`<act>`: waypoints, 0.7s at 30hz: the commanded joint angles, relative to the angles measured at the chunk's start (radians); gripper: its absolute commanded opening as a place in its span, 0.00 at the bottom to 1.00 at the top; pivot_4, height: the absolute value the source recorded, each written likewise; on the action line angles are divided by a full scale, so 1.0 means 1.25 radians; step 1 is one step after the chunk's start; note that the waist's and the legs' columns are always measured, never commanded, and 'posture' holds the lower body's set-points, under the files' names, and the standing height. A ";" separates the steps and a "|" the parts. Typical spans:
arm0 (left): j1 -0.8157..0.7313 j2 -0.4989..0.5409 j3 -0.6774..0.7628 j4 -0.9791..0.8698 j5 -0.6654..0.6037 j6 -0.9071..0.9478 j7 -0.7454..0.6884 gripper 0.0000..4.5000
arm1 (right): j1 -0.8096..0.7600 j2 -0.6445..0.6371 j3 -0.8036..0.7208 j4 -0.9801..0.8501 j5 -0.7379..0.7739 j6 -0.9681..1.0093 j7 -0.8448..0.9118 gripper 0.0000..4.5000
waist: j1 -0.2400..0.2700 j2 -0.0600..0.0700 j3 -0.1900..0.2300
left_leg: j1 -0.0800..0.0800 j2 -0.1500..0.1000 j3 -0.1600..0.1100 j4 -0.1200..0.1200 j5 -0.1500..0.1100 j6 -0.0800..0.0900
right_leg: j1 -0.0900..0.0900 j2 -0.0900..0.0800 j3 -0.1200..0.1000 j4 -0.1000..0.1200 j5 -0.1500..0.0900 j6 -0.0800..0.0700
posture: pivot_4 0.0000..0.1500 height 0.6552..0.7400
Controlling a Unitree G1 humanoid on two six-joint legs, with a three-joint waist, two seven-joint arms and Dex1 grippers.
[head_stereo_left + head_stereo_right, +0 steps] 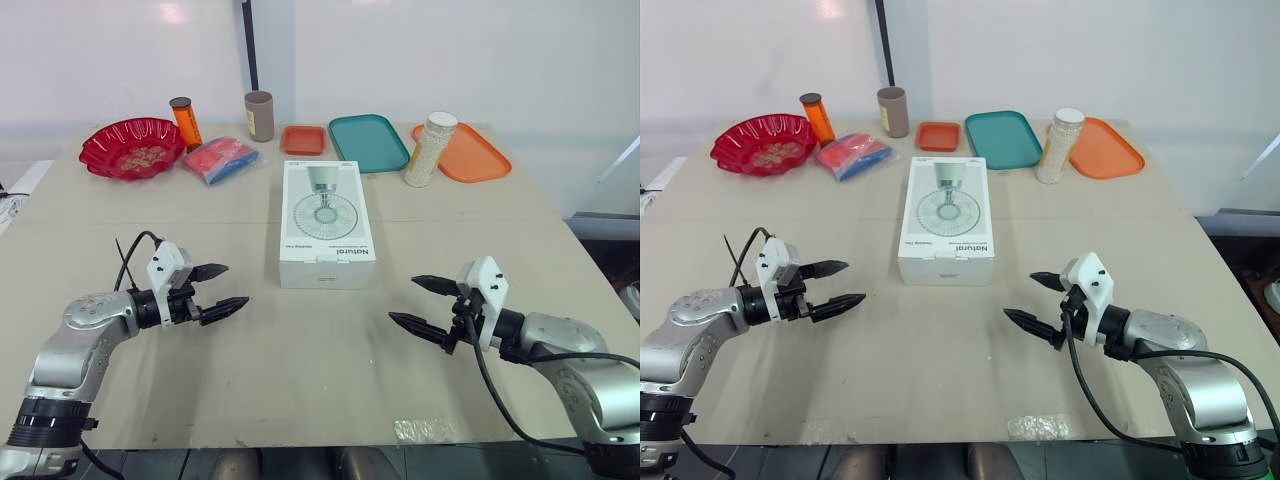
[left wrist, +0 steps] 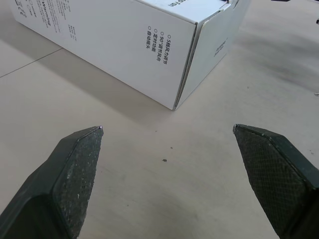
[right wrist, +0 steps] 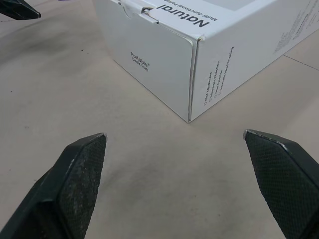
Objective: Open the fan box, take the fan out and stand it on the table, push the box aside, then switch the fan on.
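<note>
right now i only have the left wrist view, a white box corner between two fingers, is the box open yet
observer: no, the fan box lies flat, printed face up, near end flap closed.
operator: where's the right gripper
observer: the right gripper is open, off the box's near right corner, not touching it.
operator: anything behind the box
observer: a teal tray and a small orange tray, both apart from it.

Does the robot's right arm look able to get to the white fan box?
Probably yes. The right gripper hangs open beside the fan box, pointing toward its near corner, with only table surface between them.
</note>
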 commanded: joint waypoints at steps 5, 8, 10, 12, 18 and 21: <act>-0.061 0.020 -0.001 0.012 0.009 -0.016 -0.017 0.99 | -0.024 0.010 0.023 -0.009 -0.018 -0.033 -0.005 1.00 | 0.000 0.000 0.000 | 0.000 0.000 -0.001 0.001 0.000 0.000 | 0.000 0.000 -0.001 0.000 0.000 0.000 | 1.00 1.00; -0.060 0.019 -0.004 0.013 0.014 -0.020 -0.018 0.99 | -0.022 0.011 0.026 -0.007 -0.022 -0.039 -0.004 1.00 | 0.000 0.000 0.000 | 0.000 0.000 0.000 0.001 0.000 0.000 | 0.000 0.000 0.000 0.000 0.000 0.000 | 1.00 1.00; -0.061 0.018 -0.004 0.016 0.015 -0.022 -0.019 0.99 | -0.024 0.012 0.028 -0.006 -0.024 -0.040 -0.005 1.00 | 0.000 0.000 0.000 | 0.000 0.000 0.000 0.001 -0.001 0.001 | 0.000 0.000 0.000 0.000 0.000 0.000 | 1.00 1.00; -0.062 0.017 -0.004 0.018 0.015 -0.023 -0.020 0.99 | -0.025 0.013 0.030 -0.006 -0.024 -0.041 -0.005 1.00 | 0.000 0.000 0.000 | 0.000 0.000 0.000 0.001 -0.001 0.001 | 0.000 0.000 0.000 0.000 0.000 0.000 | 1.00 1.00; -0.063 0.015 -0.006 0.015 0.014 -0.020 -0.019 0.99 | -0.030 0.013 0.038 -0.003 -0.026 -0.043 -0.003 1.00 | 0.000 0.000 0.000 | 0.000 0.000 0.000 0.001 -0.001 0.001 | 0.000 0.000 0.000 0.000 0.000 0.000 | 1.00 1.00; -0.065 0.015 -0.006 0.013 0.013 -0.018 -0.017 0.99 | -0.031 0.011 0.042 -0.004 -0.025 -0.043 -0.002 1.00 | 0.000 0.000 0.000 | 0.000 0.000 0.000 0.001 -0.001 0.001 | 0.000 0.000 0.000 0.000 0.000 0.000 | 1.00 1.00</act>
